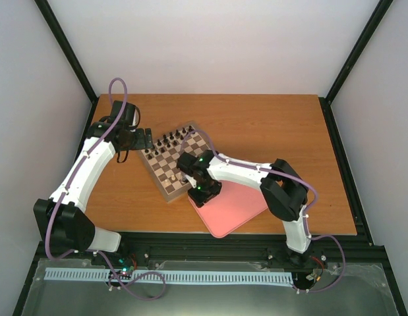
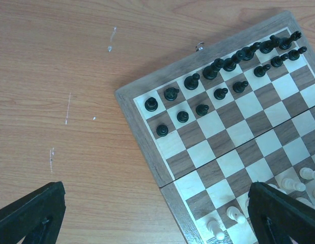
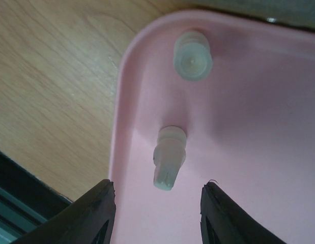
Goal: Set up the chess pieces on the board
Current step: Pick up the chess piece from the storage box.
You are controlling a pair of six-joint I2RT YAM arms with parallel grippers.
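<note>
Orange-brown wood-grain tabletop [image 1: 269,125], evenly lit, soft shadows only. Plain white back wall [image 1: 217,39] behind. Left side panel [image 1: 26,99] and right side panel [image 1: 388,131] equally pale and bare. Black frame post [image 1: 66,49] slanting down to far left table corner, second black post [image 1: 358,49] to far right corner. Black rail [image 1: 210,249] along near table edge. Below it grey metal sheet [image 1: 210,299], crossed by pale slotted strip [image 1: 190,276]. Thin whitish scratches [image 2: 68,107] on wood, seen close in left wrist view.
</note>
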